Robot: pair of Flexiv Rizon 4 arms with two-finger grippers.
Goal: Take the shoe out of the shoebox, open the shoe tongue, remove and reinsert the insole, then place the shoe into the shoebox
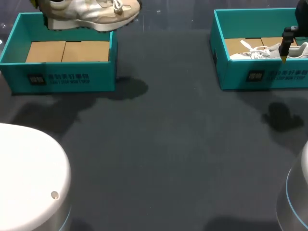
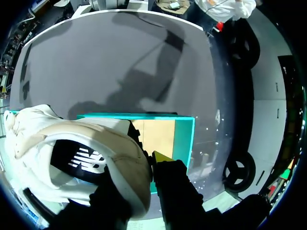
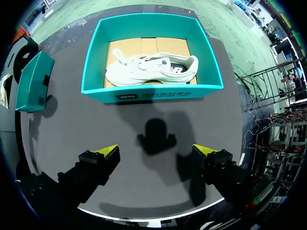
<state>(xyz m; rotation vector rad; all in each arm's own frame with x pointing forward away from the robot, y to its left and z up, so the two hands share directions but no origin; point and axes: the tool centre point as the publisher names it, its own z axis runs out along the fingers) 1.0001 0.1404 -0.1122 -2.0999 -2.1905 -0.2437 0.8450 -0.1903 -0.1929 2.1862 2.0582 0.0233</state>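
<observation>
**Left pincer has beige sneaker lifted over its shoebox; right pincer idle**

Left pincer [image 2: 152, 165]: clenched on the beige sneaker [image 2: 86, 143]. One yellow tip shows against the outside of the upper, near the opening. The other is hidden by the shoe, likely inside it. The sneaker is in the air, sole down, over the far edge of the left shoebox [image 1: 62, 77]. That box sits at the tabletop's [image 1: 168, 144] far-left corner and shows only its cardboard floor.

Right pincer [image 3: 156, 151]: released, fingers wide apart and holding nothing. It hangs over bare tabletop just in front of the right shoebox [image 3: 153, 93] at the far-right corner. A white sneaker [image 3: 153, 69] lies inside that box on its side, laces loose.

Handling, as a judgement: the sneaker looks light, with a soft padded upper over a stiffer sole. A pinch on one collar wall lets it swing and sag, so set it down on the sole before working on it. The tongue is floppy, so take it by its top edge. The insole is thin and bendy, so pinch it at the heel end. Loose laces could snag a finger.
</observation>
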